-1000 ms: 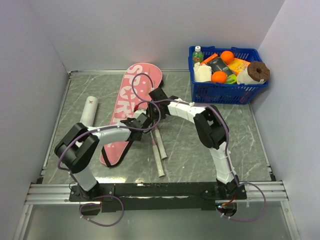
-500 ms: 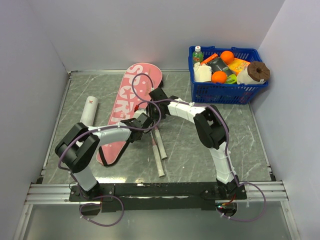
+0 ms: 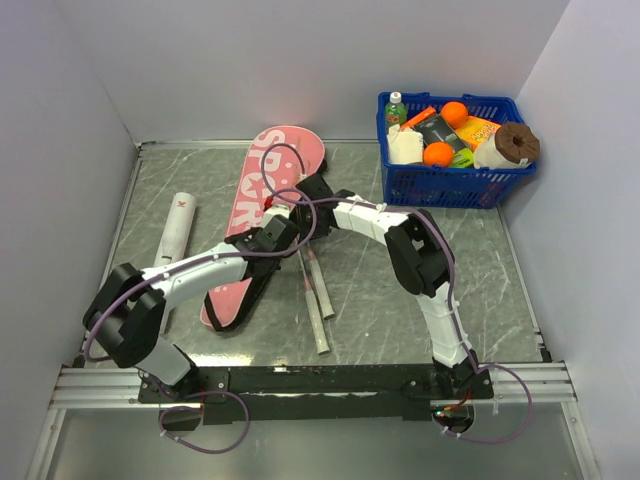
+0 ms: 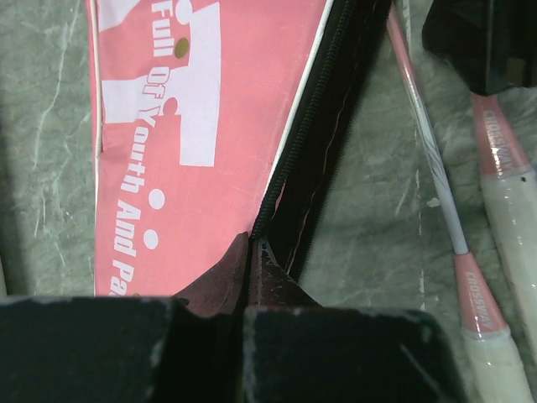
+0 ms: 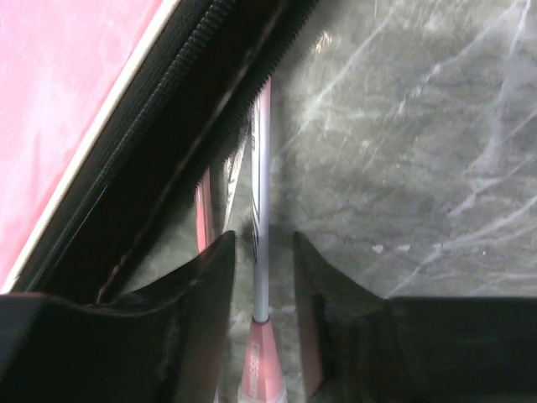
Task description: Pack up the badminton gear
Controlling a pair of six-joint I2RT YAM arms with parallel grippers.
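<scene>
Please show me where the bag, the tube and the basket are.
bag (image 3: 243,205): top view, its pink lettered face.
tube (image 3: 177,226): top view, middle of its white side.
basket (image 3: 450,186): top view, its blue front wall.

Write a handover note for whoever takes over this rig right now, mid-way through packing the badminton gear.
Left hand: shut on the zip edge of the pink bag.
Right hand: open, fingers straddling one racket shaft, not clamped.
Both rackets: shafts run into the bag's open mouth, heads hidden, handles sticking out.
White tube: lying left of the bag, not packed.
Shuttlecock: not in view.
Left to do: push the rackets fully in, pack the tube, find the shuttlecock, zip up.
</scene>
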